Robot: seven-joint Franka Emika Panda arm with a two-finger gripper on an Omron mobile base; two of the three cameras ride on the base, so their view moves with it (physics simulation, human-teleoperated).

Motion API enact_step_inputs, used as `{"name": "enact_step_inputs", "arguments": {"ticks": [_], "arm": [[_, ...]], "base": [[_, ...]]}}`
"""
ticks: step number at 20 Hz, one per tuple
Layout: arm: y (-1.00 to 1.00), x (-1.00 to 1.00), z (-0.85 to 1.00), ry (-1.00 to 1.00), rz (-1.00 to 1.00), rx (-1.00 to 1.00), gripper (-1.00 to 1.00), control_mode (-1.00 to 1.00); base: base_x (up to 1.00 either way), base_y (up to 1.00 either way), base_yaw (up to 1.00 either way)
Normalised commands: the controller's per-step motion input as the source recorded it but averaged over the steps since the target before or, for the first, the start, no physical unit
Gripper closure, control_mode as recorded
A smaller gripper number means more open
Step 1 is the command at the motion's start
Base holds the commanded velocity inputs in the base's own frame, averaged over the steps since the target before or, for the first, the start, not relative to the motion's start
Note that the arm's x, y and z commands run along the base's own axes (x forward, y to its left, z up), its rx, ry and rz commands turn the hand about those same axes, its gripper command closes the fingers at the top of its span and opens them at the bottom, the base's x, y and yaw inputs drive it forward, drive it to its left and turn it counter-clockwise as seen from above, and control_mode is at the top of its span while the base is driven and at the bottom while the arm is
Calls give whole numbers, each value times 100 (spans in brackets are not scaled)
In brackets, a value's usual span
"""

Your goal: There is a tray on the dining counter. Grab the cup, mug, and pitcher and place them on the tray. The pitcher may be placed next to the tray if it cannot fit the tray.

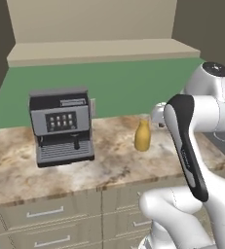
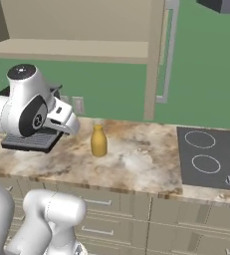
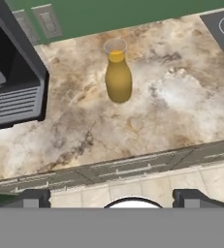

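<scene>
Facing a marbled worktop (image 1: pixel 114 165) with cream drawers, the arm was up above its front edge. A coffee machine (image 1: pixel 61 125) sat at the left end, a black hob (image 2: pixel 211 157) was inset at the right. Between them, well apart from both, the pitcher (image 3: pixel 118 77) stood upright on bare stone, back from the front edge, near the green wall. The tool (image 3: pixel 114 199) hung above and in front of the worktop edge, tips spread wide, pinching nothing, well short of the pitcher.

Handling, as a guess: the pitcher looked rigid and smooth, probably glass or glazed, so likely slippery and breakable if dropped. Amber filled the body and the top of the neck looked paler, so it may have held liquid; then heavier than it looks, and best kept upright. The belly looked wide for the tips. The narrower neck just under the lip seemed the safer place to take hold, from the side, level.
</scene>
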Motion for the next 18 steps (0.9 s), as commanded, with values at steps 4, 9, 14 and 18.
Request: {"name": "enact_step_inputs", "arguments": {"ticks": [4,9,14,18], "arm": [[0,0,0,0,0,0,-100,100],[0,0,0,0,0,0,-100,100],[0,0,0,0,0,0,-100,100],[0,0,0,0,0,0,-100,100]], "base": [[53,-29,0],[31,-35,-8],[17,-23,-8],[3,-4,0]]}}
